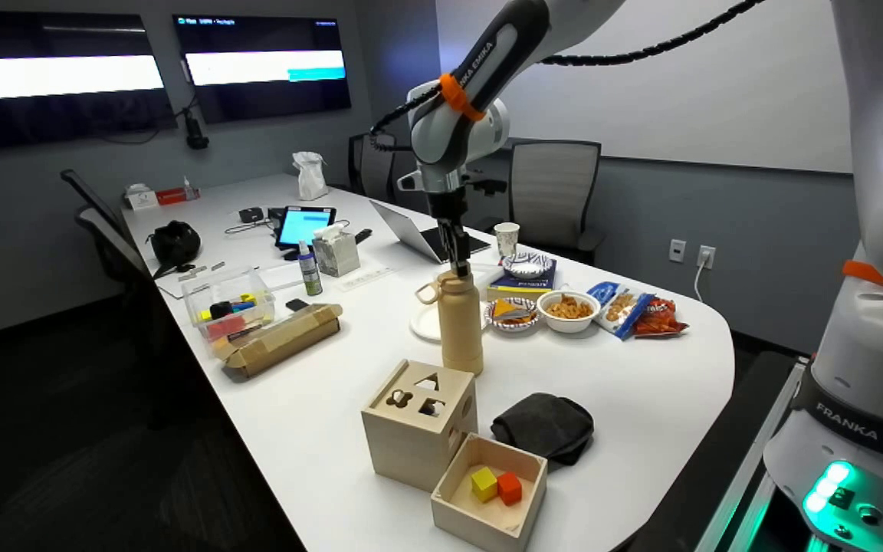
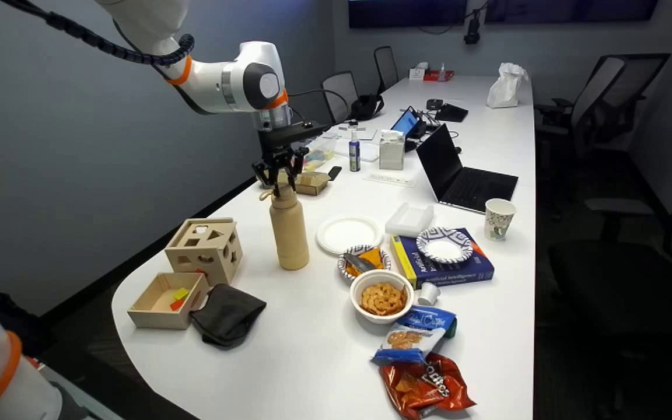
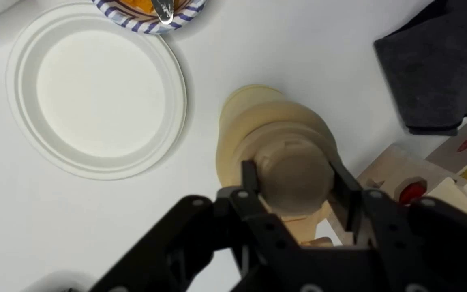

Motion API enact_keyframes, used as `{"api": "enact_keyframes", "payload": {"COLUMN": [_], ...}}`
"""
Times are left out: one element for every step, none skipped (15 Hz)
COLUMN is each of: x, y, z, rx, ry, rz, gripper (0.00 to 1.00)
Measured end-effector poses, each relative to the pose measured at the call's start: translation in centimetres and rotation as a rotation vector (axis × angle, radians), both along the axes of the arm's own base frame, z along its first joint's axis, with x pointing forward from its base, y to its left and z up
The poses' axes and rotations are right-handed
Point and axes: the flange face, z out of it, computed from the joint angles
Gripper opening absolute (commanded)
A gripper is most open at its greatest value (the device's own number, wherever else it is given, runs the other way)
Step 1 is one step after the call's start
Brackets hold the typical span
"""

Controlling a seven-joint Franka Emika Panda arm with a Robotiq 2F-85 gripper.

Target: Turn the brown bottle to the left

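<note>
The brown bottle [image 1: 461,326] is light tan and stands upright on the white table. It also shows in an exterior view [image 2: 290,236] and in the wrist view [image 3: 278,115]. A loop handle [image 1: 428,292] sticks out from the side of its lid, and it also shows in an exterior view [image 2: 266,194]. My gripper [image 1: 457,268] is directly above the bottle, pointing down. In the wrist view my gripper [image 3: 295,178] has one finger against each side of the round lid, and it appears shut on it. The bottle's base rests on the table.
A wooden shape box [image 1: 411,445], a wooden tray [image 2: 158,318] and a dark cloth [image 2: 228,315] stand near the bottle. A white plate [image 3: 99,93] lies close by on its other side. Snack bowls [image 2: 381,315], a book [image 2: 470,271] and a cardboard box [image 1: 284,343] are farther off.
</note>
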Motion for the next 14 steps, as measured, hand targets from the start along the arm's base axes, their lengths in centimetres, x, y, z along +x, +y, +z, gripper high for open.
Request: {"api": "enact_keyframes", "payload": {"x": [0.00, 0.00, 0.01, 0.01, 0.01, 0.02, 0.02, 0.02, 0.02, 0.01, 0.01, 0.01, -0.01, -0.02], "y": [-0.02, -0.03, -0.06, -0.09, -0.12, -0.15, -0.19, -0.22, -0.24, -0.25, -0.26, -0.27, -0.28, -0.28], "z": [0.00, 0.00, 0.00, 0.01, 0.01, 0.01, 0.01, 0.01, 0.01, 0.00, 0.00, 0.00, -0.01, -0.02], "rx": [0.001, 0.001, 0.002, 0.002, 0.003, 0.003, 0.003, 0.003, 0.001, -0.001, -0.003, -0.005, -0.007, -0.010], "ry": [0.002, 0.003, 0.005, 0.007, 0.008, 0.010, 0.012, 0.014, 0.016, 0.018, 0.021, 0.023, 0.027, 0.030], "rz": [0.019, 0.040, 0.061, 0.083, 0.104, 0.127, 0.150, 0.174, 0.197, 0.219, 0.243, 0.267, 0.291, 0.317], "gripper": [0.21, 0.21, 0.21, 0.21, 0.21, 0.21, 0.21, 0.21, 0.21, 0.21, 0.21, 0.21, 0.21, 0.21]}}
